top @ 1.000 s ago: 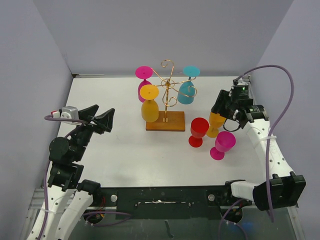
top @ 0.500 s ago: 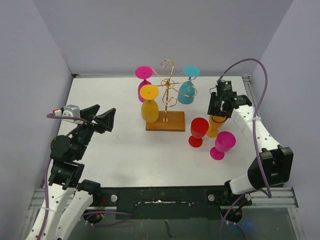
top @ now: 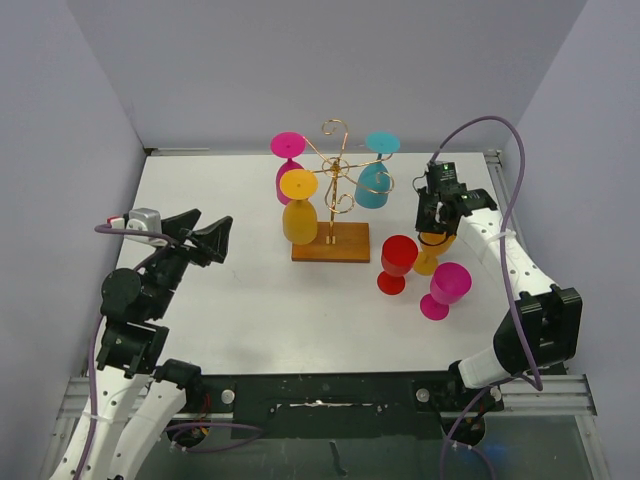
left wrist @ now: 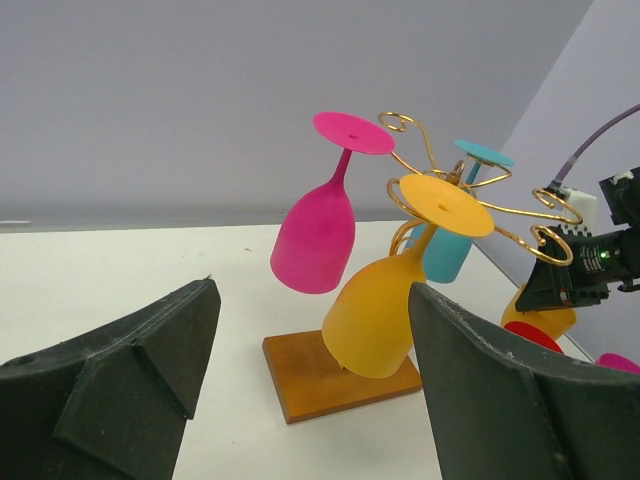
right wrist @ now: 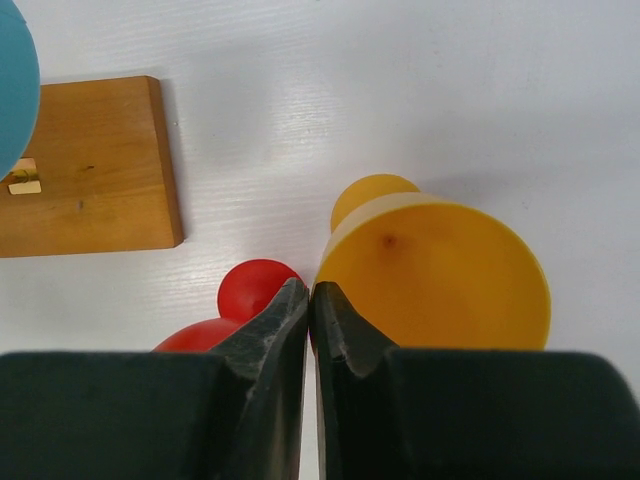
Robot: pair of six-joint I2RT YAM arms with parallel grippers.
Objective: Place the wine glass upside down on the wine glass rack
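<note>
Right claw [right wrist: 309, 292] points down at a slant over the standing orange glass [right wrist: 440, 270]. Its two black fingers are drawn almost together, with only a thin slit between them. The near-left part of the glass's rim runs into that slit, one finger over the inside of the bowl and the other outside it, so the claw pinches the rim. This glass stands mouth up on the right side of the white table [top: 250, 290], just off the right end of the wooden base of the rack [top: 345, 243]. A red glass [top: 397, 258] stands just beside it on its left, so close that from the wrist camera the outer finger lies between the two. A standing pink glass [top: 448, 285] is near it toward the front edge, also upright.

The rack sits at the middle of the table toward the back, its gold wire arms curling out from a thin stem. Three glasses hang from it upside down, feet up: a hanging pink glass [top: 288, 144] at the back left, a hanging orange glass [top: 299, 220] at the front left, and a hanging teal glass [top: 372, 187] on the right, the side nearest the right claw.

Left claw [top: 200, 228] hovers above the left part of the table, well apart from the rack and facing it, its fingers spread wide with nothing between them
</note>
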